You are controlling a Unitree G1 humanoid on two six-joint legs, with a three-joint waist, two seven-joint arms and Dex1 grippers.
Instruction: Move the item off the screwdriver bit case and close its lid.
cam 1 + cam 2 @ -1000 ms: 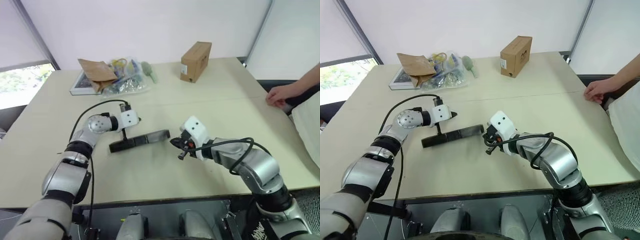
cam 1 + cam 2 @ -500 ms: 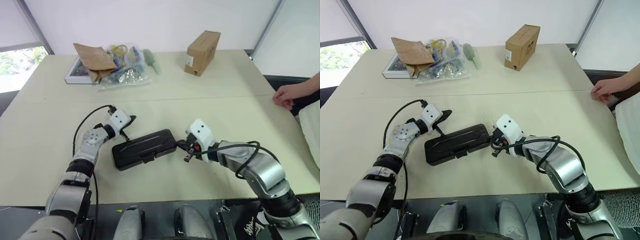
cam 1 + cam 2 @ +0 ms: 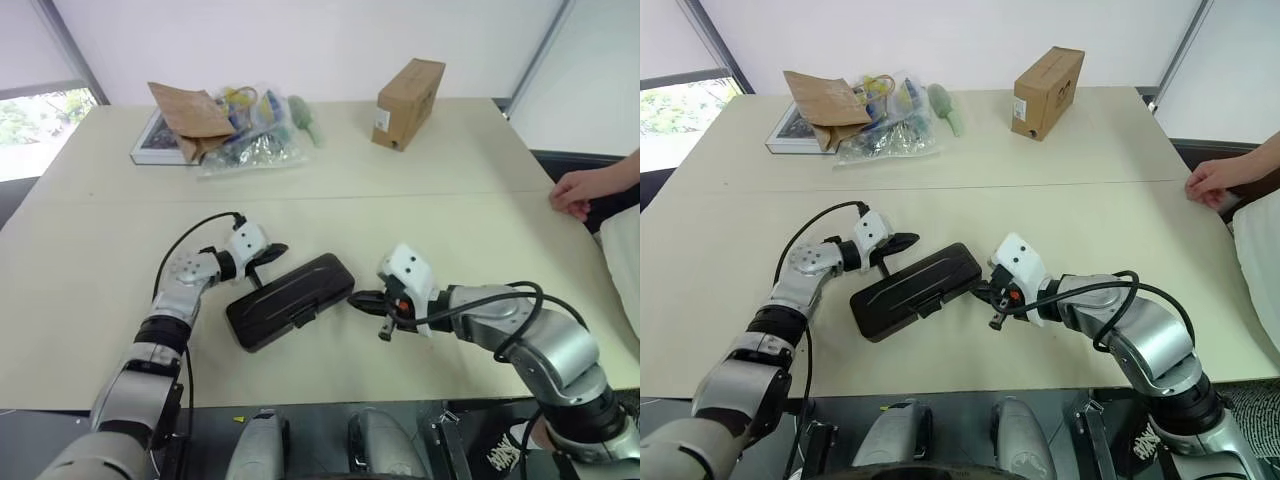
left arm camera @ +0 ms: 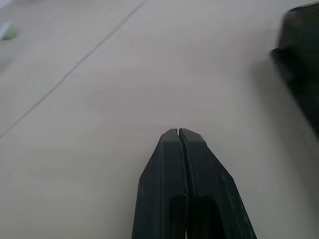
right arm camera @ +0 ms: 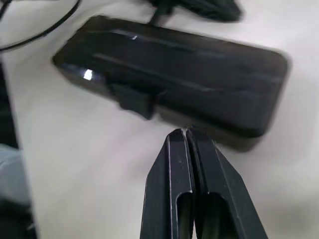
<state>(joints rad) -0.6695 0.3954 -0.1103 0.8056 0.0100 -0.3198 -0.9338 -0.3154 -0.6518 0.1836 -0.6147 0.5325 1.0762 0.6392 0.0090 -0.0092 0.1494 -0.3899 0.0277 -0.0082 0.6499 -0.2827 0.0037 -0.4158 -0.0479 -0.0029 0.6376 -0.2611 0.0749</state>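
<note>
Both end effectors, left (image 3: pixel 275 248) and right (image 3: pixel 362 298), fingers together and empty, are now flanking the screwdriver bit case (image 3: pixel 288 300), whose lid (image 3: pixel 915 287) is now lying closed, suggesting task completion.

Frame centre: screwdriver bit case (image 3: pixel 915 290) lies shut on counter (image 3: pixel 1060 210). Left gripper (image 3: pixel 910 240) above-left of it, right gripper (image 3: pixel 980 293) at its right end.
</note>
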